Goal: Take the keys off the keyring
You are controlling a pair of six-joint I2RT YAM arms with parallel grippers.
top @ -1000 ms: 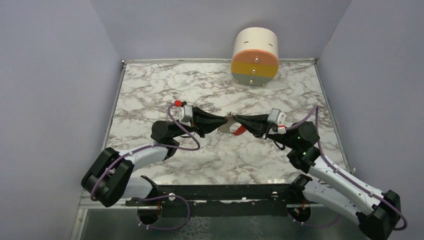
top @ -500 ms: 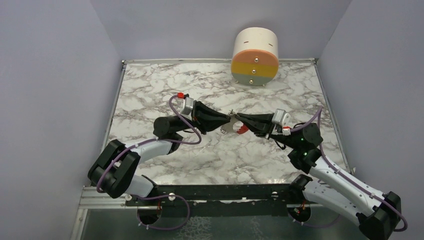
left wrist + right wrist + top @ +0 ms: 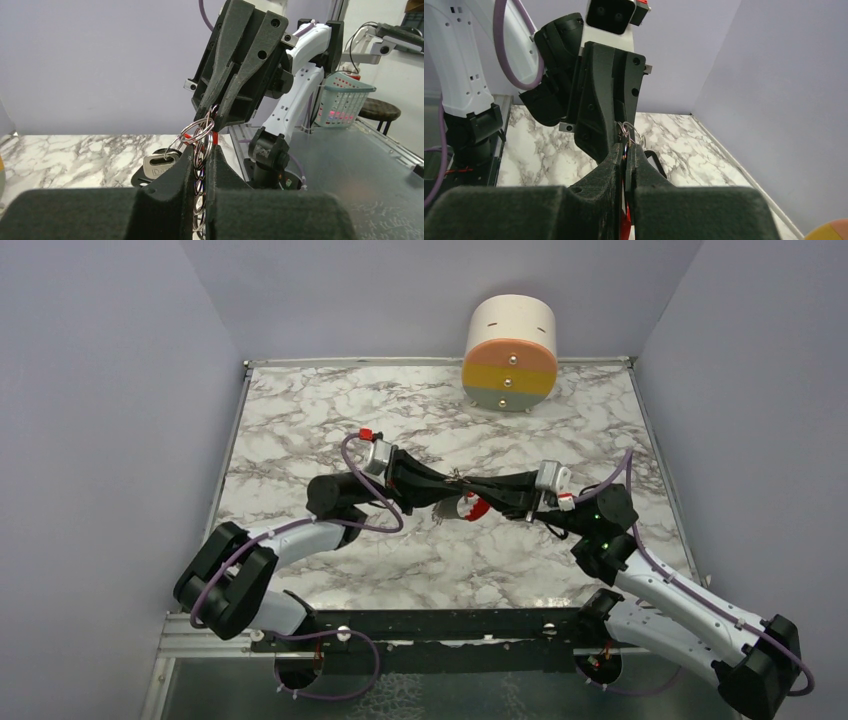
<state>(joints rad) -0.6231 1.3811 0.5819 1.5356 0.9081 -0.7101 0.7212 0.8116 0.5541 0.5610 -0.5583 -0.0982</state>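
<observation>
Marbled table [image 3: 300,410], lilac walls [image 3: 100,390]: left end effector [image 3: 202,152] and right end effector [image 3: 626,148] both clamp the keyring [image 3: 196,134].

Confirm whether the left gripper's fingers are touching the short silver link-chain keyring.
Touching. The left wrist view shows the silver link-chain keyring pinched in the narrow slot between the left gripper's black fingers.

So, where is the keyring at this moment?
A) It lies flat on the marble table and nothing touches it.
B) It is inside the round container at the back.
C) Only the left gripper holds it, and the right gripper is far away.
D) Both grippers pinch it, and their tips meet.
D: the keyring sits between the closed fingers of the left gripper, and the right gripper pinches it too, tip to tip with the left.
</observation>
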